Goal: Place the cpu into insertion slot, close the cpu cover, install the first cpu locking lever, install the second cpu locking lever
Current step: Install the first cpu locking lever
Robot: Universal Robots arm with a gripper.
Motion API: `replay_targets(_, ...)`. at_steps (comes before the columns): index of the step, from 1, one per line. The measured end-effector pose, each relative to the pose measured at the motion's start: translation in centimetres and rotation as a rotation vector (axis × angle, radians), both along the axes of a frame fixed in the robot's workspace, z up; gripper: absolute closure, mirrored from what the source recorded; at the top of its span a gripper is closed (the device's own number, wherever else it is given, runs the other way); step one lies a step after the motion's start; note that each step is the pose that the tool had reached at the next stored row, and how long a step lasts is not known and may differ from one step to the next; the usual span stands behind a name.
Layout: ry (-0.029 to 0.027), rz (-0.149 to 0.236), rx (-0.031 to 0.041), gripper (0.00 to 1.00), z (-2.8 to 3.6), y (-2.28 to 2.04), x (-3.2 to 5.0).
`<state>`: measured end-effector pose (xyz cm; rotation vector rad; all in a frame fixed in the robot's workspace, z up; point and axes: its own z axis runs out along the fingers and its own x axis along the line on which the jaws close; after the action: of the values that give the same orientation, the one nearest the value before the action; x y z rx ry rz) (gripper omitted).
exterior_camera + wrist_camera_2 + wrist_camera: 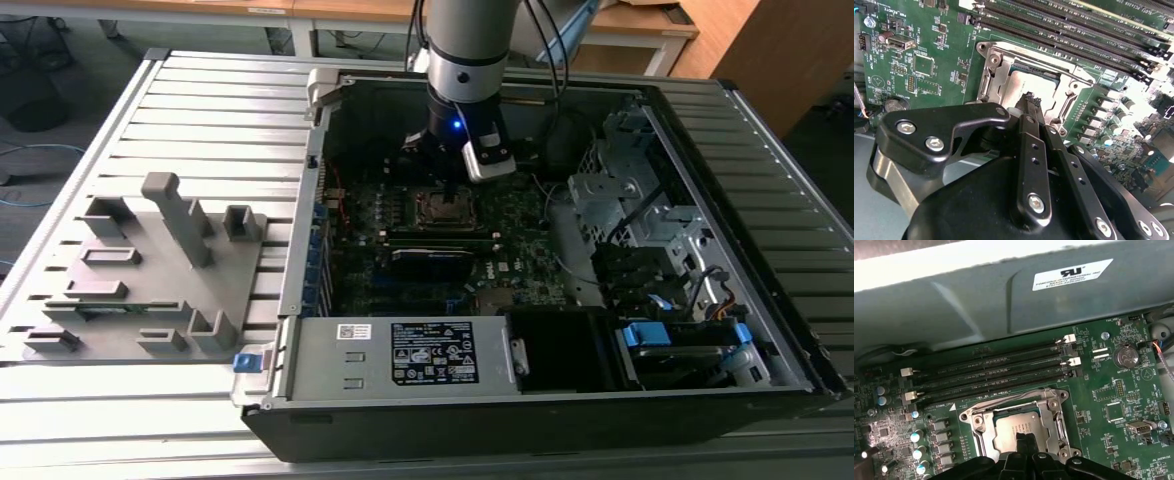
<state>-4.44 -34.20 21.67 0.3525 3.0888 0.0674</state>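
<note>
The gripper (1024,439) hangs directly over the insertion slot (1016,426) – its jaws clenched together, grasping nothing. The cpu (1015,429) already sits inside, under the cpu cover (1050,405).

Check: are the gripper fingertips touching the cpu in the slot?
Cannot tell. In both wrist views the gripper tips overlap the cpu seated in the insertion slot, but neither shows contact or gap.

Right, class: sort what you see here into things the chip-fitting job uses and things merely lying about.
Job:
chip
socket
cover plate
gripper

Lying about:
grey plastic rack
power supply box
round battery
memory slots
</note>
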Motion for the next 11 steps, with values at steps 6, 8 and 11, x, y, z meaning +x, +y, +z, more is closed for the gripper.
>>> replay_targets(6,0.0000,0.000,0.0027,0.89,0.16,0.00,0.00)
replay_targets(8,-0.0002,0.000,0.0030,0.89,0.15,0.00,0.00)
replay_targets(11,0.0001,0.000,0.0031,0.89,0.18,0.00,0.00)
